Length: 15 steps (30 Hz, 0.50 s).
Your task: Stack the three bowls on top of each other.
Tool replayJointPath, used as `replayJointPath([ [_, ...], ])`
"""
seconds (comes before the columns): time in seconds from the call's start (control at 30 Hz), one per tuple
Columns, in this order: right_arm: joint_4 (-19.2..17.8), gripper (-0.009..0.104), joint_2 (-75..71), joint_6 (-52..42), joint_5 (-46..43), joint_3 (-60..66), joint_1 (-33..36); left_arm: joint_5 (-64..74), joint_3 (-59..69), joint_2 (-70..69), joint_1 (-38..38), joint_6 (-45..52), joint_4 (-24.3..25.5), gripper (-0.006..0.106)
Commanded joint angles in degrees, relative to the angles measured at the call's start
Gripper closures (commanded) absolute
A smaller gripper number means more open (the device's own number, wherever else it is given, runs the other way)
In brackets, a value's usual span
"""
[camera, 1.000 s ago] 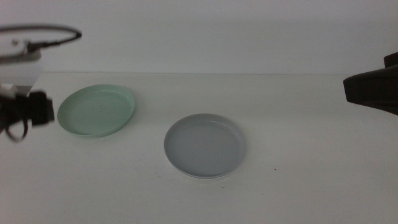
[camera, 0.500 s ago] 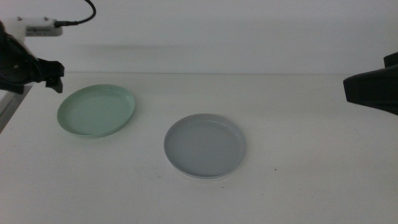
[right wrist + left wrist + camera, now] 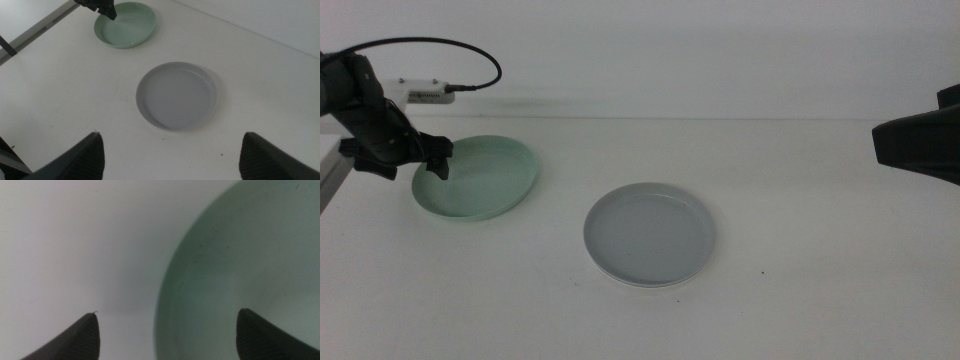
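We see the left end effector at the mint green bowl's outer rim, jaws apart, one either side of the rim. The grey bowl rests mid-bench. The right end effector hovers well apart, jaws spread.

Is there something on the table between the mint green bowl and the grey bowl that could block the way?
Nothing visible does. Only bare table lies between the mint green bowl and the grey bowl. The left gripper is open, straddling the green bowl's rim; the right gripper waits, raised.
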Motion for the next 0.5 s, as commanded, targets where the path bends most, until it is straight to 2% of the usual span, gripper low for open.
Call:
replayJointPath([
  [0.0,-0.1,0.002,-0.2,-0.7,-0.5,0.2,-0.1,-1.4,-0.5,0.7,0.0,0.4,-1.3,0.01],
  [0.17,-0.1,0.002,-0.2,-0.7,-0.5,0.2,-0.1,-1.4,-0.4,2.3,0.0,0.4,-1.8,0.023],
  [0.23,-0.1,0.002,-0.2,-0.7,-0.5,0.2,-0.1,-1.8,-0.4,2.6,0.0,0.4,-1.8,0.033],
  [0.47,-0.1,0.002,-0.2,-0.7,-0.5,0.2,-0.1,-2.0,-0.4,2.9,0.0,0.0,-1.8,0.089],
])
